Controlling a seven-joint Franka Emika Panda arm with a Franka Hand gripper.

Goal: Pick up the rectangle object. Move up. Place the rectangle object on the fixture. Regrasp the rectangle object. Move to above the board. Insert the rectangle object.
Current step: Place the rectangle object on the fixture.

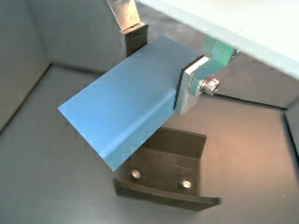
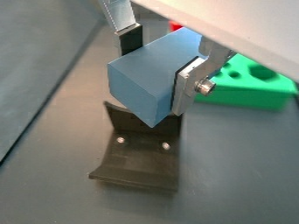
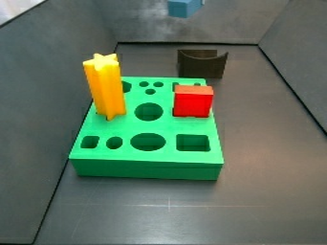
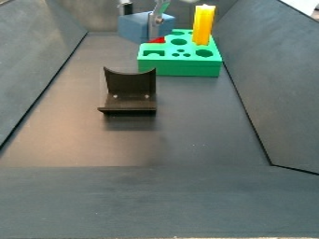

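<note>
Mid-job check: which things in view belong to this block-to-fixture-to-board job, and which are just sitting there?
Part of the job:
- slate-blue rectangular block, clamped in the claw, tilted, above the fixture
- dark scooped fixture on the floor
- bright-green board with shaped holes

Just sitting there:
- yellow star-shaped post, upright in the board
- red cube on the board

A: Tool (image 2: 158, 66) status?
B: Up high, jaws clamped on the rectangle object (image 2: 149, 77), which sits tilted in both wrist views. One silver finger (image 1: 193, 85) on its side, w/ dark pad (image 1: 135, 39) opposite.
A: Side views?
B: Tool barely shows, top edge only.
</note>
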